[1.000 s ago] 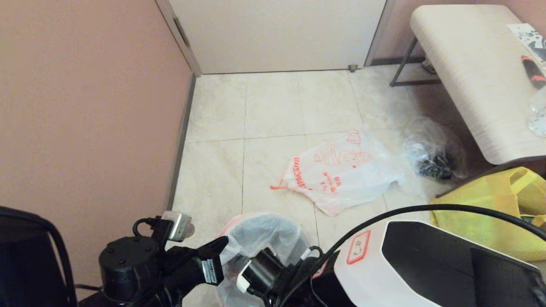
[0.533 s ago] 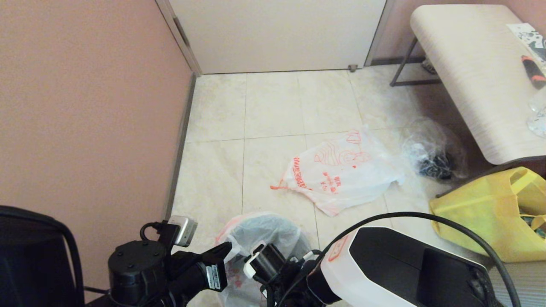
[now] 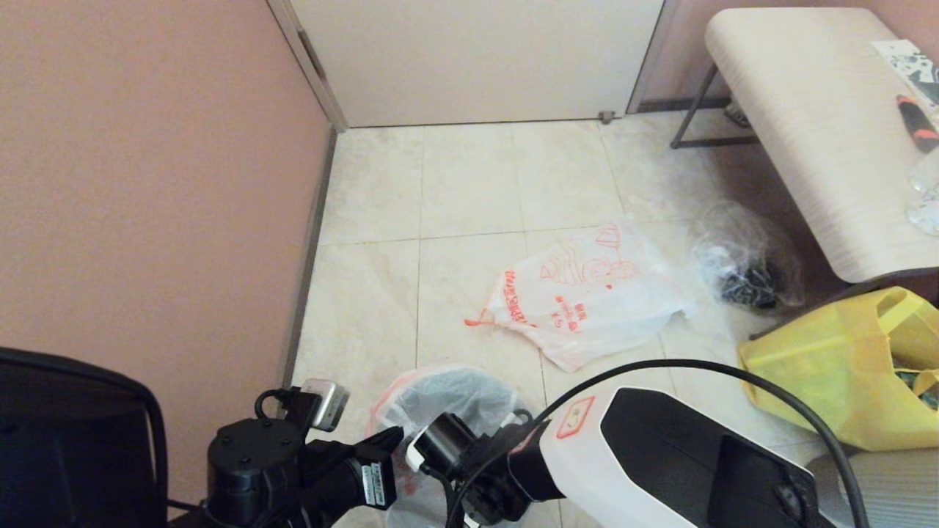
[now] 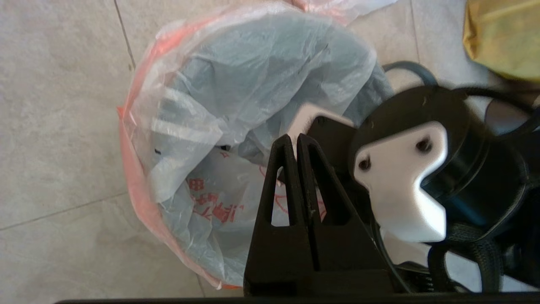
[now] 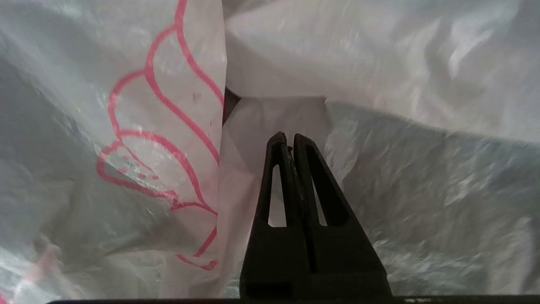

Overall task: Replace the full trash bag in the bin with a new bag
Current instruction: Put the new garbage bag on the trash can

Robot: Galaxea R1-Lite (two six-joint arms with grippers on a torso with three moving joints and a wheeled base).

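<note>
Seating the liner well is calling for a slow downward push at the middle while the film is spread evenly round the mouth, in my judgement, so that no slack bunches on one side.

From the head, the new bag [image 3: 411, 400] is lining the bin [image 3: 469, 392] at the near edge of the floor. The left gripper [image 3: 396, 436] is hovering at its mouth, and the right arm is reaching in beside it. The full trash bag [image 3: 587, 293] is lying mid-floor, beyond the bin toward the door.

From the left wrist, the left gripper [image 4: 297, 139] is showing jaws pressed together on nothing. Thin white film with an orange edge is draping over grey.

From the right wrist, the right gripper [image 5: 289, 137] is sitting inside the bag, jaws together and empty, with pink print alongside.
</note>
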